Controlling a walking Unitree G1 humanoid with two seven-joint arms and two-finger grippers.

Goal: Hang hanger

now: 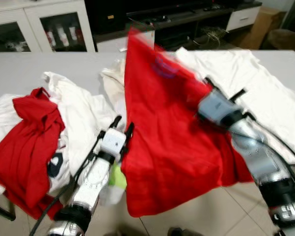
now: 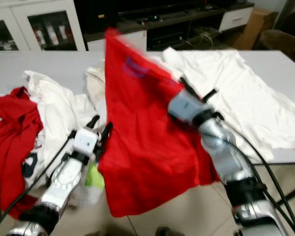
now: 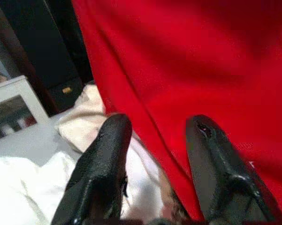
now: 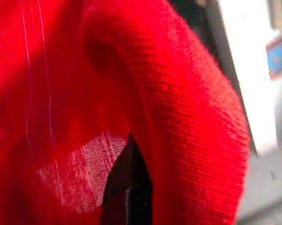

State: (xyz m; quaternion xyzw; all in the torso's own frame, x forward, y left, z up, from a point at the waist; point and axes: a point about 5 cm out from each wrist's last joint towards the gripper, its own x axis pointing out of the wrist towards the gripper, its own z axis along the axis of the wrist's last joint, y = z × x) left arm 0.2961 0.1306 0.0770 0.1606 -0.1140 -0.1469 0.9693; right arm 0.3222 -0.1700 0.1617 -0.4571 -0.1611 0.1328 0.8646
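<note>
A large red garment (image 1: pixel 172 132) is held up over the near edge of the table (image 1: pixel 19 69), its top corner raised high and blurred, its lower edge drooping past the table edge toward the floor. Its cloth is a fine ribbed knit, with one thick fold bulging and a thin patch where light shows through. The right arm reaches in front of it from the right, while its left edge hangs just beside the left gripper (image 3: pixel 155 136), whose fingers stand apart.

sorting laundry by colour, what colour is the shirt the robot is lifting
Red, clearest in the left eye view: the lifted shirt.
</note>
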